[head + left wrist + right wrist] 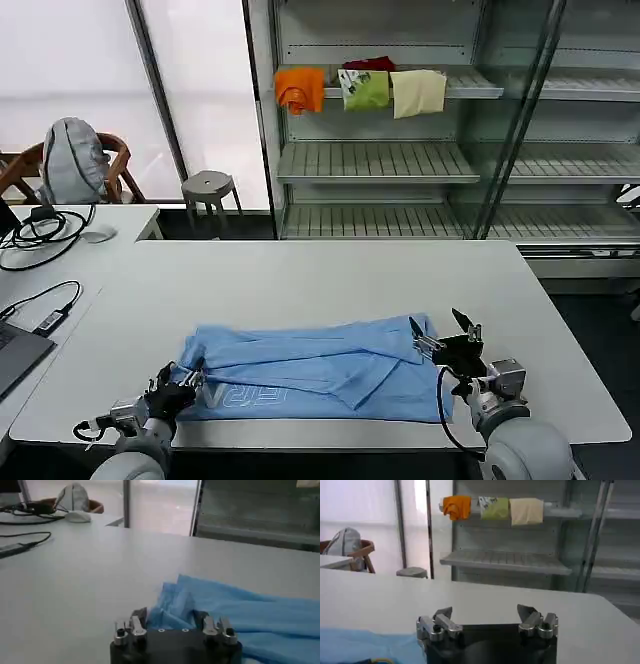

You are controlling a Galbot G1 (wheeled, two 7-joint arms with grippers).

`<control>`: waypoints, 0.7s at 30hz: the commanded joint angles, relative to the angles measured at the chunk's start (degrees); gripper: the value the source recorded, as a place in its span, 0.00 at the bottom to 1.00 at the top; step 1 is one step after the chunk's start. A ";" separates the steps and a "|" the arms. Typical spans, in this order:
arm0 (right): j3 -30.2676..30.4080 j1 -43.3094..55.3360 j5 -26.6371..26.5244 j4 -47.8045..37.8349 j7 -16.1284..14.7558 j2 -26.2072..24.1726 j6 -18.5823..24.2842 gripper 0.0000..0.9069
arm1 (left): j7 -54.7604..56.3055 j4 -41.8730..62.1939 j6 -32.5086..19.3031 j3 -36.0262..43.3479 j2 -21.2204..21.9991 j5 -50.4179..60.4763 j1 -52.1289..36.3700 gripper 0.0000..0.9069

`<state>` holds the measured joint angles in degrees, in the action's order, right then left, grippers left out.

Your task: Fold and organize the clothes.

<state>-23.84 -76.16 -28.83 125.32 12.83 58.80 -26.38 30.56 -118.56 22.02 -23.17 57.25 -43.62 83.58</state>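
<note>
So your T-shirt point(320, 368) lies partly folded along the near edge of the white table point(330, 275), a long band of sky-blue cloth running left to right, with white lettering showing on its front strip near the left end. You can see loose folds and creases across its top layer.

Your left gripper point(180, 383) sits at the shirt's left end, low on the table. From the left wrist camera, its fingers point(137, 625) stand apart with the bunched blue corner point(175, 607) lying between them; you cannot tell whether they press the cloth.

Your right gripper point(442, 335) is at the shirt's right end, raised a little above the cloth, jaws spread wide and holding nothing. In the right wrist camera, the blue fabric point(365, 645) lies off to one side of it.

Farther out, you have cables point(40, 235) and a mouse point(97, 235) on the side desk to the left, a grey stool point(208, 188) behind the table, and a metal shelf unit point(380, 160) carrying orange point(300, 88), green point(366, 90), cream point(418, 92) and red point(368, 64) garments.
</note>
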 commanded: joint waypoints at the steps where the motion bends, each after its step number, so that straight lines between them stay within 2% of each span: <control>1: -0.17 -0.30 0.15 0.32 0.06 0.08 0.05 1.00 | 0.68 0.86 -0.02 2.13 0.91 0.02 -0.09 0.01; 8: -0.08 -0.44 0.41 0.52 0.09 0.35 0.06 1.00 | -0.39 2.27 -0.07 2.50 1.11 3.03 -1.50 0.01; 12: -0.27 -0.58 0.53 0.62 0.13 0.41 0.14 1.00 | -3.03 3.61 0.04 -0.30 0.01 6.10 -2.02 0.00; 18: -0.37 -0.49 0.57 0.65 0.12 0.54 0.40 1.00 | -7.03 5.31 -0.08 -9.38 -4.36 8.18 1.30 0.00; 21: -0.58 -0.53 0.53 0.68 0.05 0.48 0.68 1.00 | -9.55 6.35 -0.39 -17.26 -8.31 7.85 4.77 0.00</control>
<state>-24.38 -76.65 -28.31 125.95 12.89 59.28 -25.68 25.82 -113.99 21.69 -27.56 54.67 -38.07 83.91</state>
